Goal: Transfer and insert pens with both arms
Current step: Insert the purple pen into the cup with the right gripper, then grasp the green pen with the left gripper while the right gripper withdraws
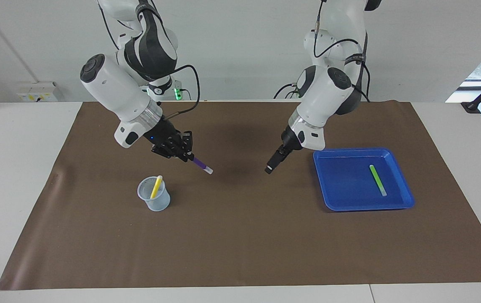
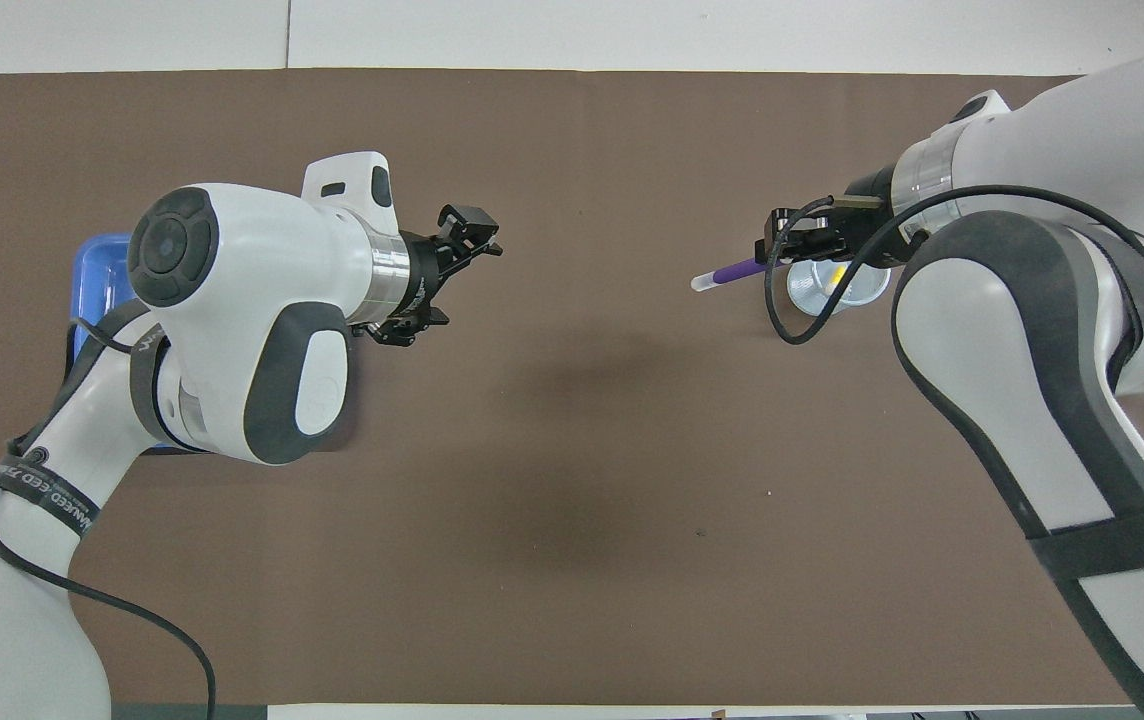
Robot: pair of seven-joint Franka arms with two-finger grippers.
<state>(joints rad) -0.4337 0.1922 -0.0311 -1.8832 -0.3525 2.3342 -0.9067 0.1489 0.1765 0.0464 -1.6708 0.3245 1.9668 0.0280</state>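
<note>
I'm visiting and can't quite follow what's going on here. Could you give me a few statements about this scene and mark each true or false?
1. The right gripper holds the purple pen. True.
2. The left gripper holds the light green pen. False: it is open with nothing in it, over the brown mat; that pen lies in the blue tray.
3. The yellow pen stands in the clear cup. True.
4. The purple pen is already in the cup. False: it is up in the air, beside the cup.
</note>
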